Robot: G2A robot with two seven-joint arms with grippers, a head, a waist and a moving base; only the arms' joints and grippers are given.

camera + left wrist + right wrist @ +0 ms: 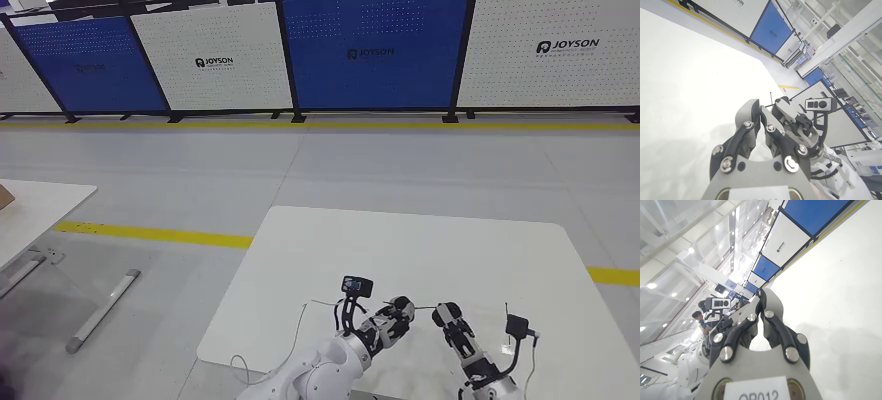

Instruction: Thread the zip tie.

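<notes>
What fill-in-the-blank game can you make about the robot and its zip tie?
The table is ___ in colour.
The thin black zip tie stretches between ___ grippers.
The left gripper and the right gripper are both ___, not open.
Missing words: white; two; shut.

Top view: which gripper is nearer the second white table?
Left. The left gripper is on the side of the second table; the right gripper is farther off.
</notes>
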